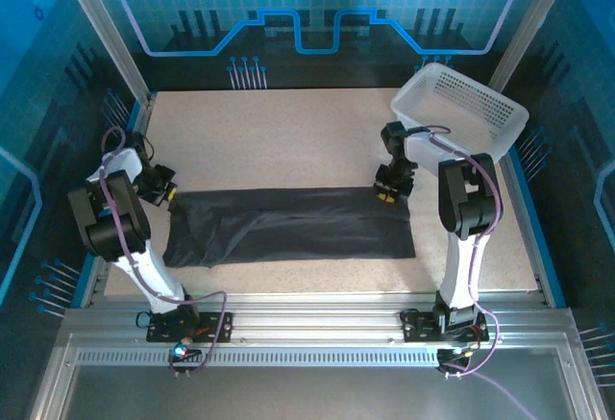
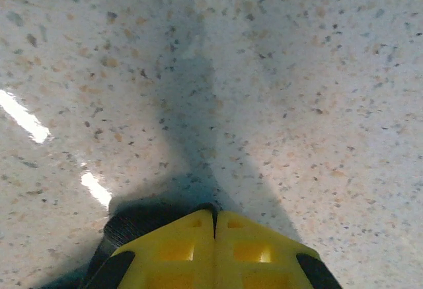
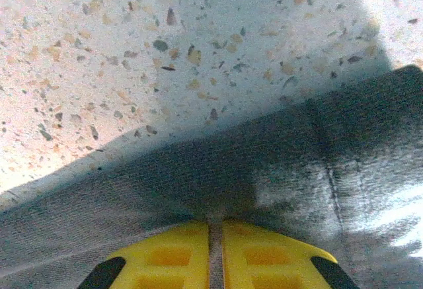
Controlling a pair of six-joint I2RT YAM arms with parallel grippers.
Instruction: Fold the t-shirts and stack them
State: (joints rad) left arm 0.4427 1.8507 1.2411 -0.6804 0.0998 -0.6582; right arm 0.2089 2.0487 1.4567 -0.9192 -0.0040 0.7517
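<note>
On t-shirt (image 1: 288,228) corners, left end effector (image 2: 215,217) and right end effector (image 3: 215,226), only the left pinching cloth; white basket (image 1: 437,122) beyond.

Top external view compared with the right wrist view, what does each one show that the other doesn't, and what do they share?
Top external adds the whole layout: the t-shirt folded into a long strip, the left gripper at its left end, and the white basket at the far right. The right wrist adds close detail: the right gripper with its yellow fingers slightly open at the t-shirt's edge, and a seam in the fabric. Both share the t-shirt, the right gripper and the speckled table.
</note>
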